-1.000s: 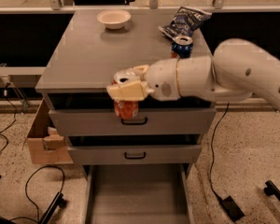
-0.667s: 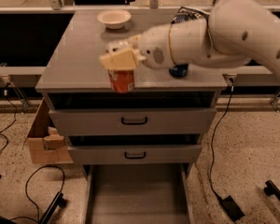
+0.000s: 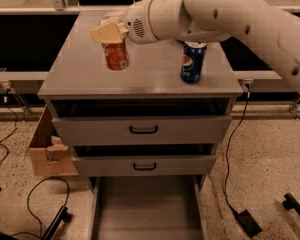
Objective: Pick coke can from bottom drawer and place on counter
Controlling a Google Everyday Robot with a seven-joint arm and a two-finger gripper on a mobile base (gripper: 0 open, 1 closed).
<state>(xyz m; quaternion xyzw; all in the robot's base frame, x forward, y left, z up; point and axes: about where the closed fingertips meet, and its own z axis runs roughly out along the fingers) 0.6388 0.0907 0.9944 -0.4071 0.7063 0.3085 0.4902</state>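
Gripper (image 3: 108, 33) is sitting over the left-back part of the counter (image 3: 155, 79), its tan fingers (image 3: 101, 34) clamping the top of the coke can (image 3: 116, 58). Coke can is hanging straight below the gripper, long axis upright, base still held several cm above the counter. White arm (image 3: 230, 11) is reaching in from the upper right, crossing above the counter's back edge. Judging by this, the lift out of the drawer is done and the placing is nearly done; what is remaining is setting the can flat, letting go and pulling up and away along the can's axis so it is not tipping. Blue Pepsi can (image 3: 192, 61) is standing upright on the counter well to the right of the coke can, under the arm, so a withdrawal sweeping right could be knocking it. Two upper drawers (image 3: 142, 129) with black handles are showing closed or nearly so. Bottom drawer (image 3: 146, 209) is pulled out toward the camera, with nothing showing in it. Cardboard box (image 3: 42, 151) is sitting on the floor just left of the cabinet, cables lying near it.
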